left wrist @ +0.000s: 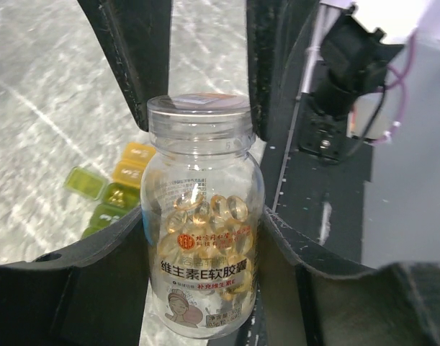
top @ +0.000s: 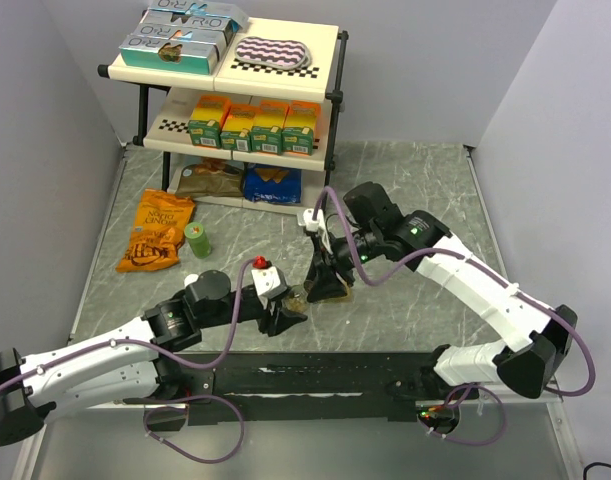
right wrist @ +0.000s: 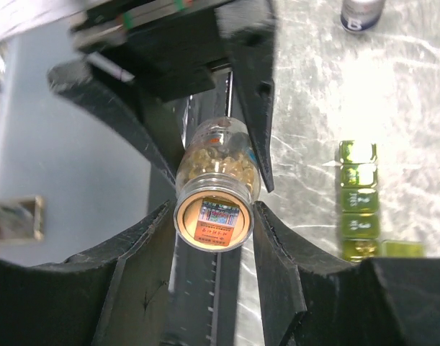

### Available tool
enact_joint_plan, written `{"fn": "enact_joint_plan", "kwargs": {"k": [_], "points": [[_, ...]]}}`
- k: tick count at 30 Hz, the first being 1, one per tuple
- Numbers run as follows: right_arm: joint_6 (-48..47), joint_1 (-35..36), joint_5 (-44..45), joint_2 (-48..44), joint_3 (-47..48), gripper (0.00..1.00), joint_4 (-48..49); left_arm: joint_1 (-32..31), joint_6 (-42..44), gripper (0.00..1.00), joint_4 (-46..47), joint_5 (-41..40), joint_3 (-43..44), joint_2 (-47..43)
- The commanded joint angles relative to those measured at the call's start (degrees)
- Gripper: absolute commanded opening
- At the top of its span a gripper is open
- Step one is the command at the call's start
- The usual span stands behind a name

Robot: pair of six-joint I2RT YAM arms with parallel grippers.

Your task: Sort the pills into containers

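The left pincer (left wrist: 203,277) pinches the pill bottle (left wrist: 199,187) low, the right pincer (right wrist: 214,241) its top; opening it likely needs a steady twist.

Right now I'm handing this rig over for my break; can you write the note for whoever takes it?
Left gripper: shut on the pill bottle, around its body.
Right gripper: shut on its cap.
Containers: on the table beside the bottle, one lid seemingly open.
Done: bottle held by both arms.
Left: uncap, sort pills into the containers.
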Motion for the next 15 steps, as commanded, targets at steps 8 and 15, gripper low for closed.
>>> {"fn": "enact_joint_plan", "kwargs": {"k": [8, 15], "points": [[7.91, -0.20, -7.22, 2.25, 2.34, 0.38, 1.19, 0.11, 0.68, 0.01, 16.20, -3.81, 4.32, 1.55], [-2.79, -2.04, -11.35, 0.23, 9.81, 0.80, -5.40, 0.20, 0.51, 0.01, 11.45, 0.42, 4.51, 2.25]]}}
